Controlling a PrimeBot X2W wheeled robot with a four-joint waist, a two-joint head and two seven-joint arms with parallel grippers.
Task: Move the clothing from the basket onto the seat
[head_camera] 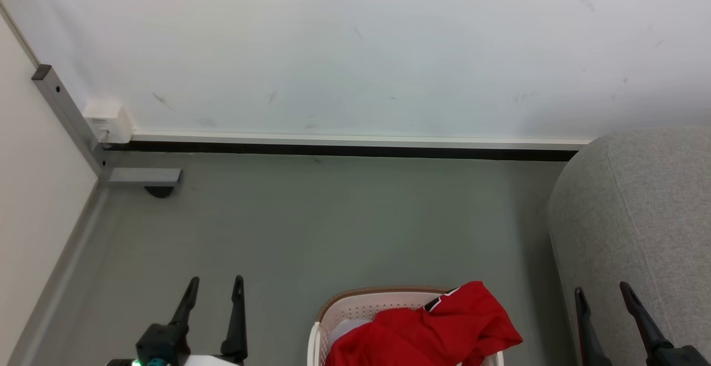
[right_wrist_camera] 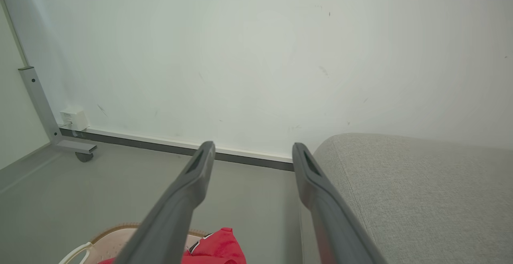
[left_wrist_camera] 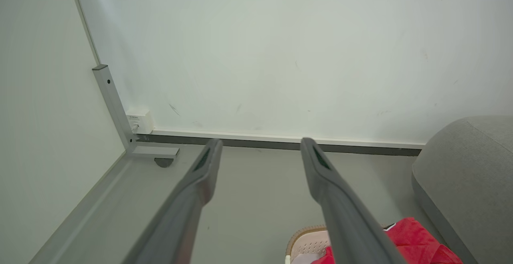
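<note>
Two spread, empty claws: left gripper (head_camera: 215,280) and right gripper (head_camera: 601,288), with the clothing (head_camera: 439,327) in the basket (head_camera: 355,299)

Left one hung over bare grey floor (head_camera: 344,221), fingers apart, holding nothing; right one was spread too, at the front edge of the light-grey seat (head_camera: 639,216). Red clothing was heaped in the cream basket between the two arms, one fold spilling over the rim on the seat side. Basket stood on the floor just beside the seat.

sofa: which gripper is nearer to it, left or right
Right. The right gripper is beside the rounded end of the grey sofa; the left gripper is on the far side of the laundry basket holding the red jersey, well away from it.
</note>
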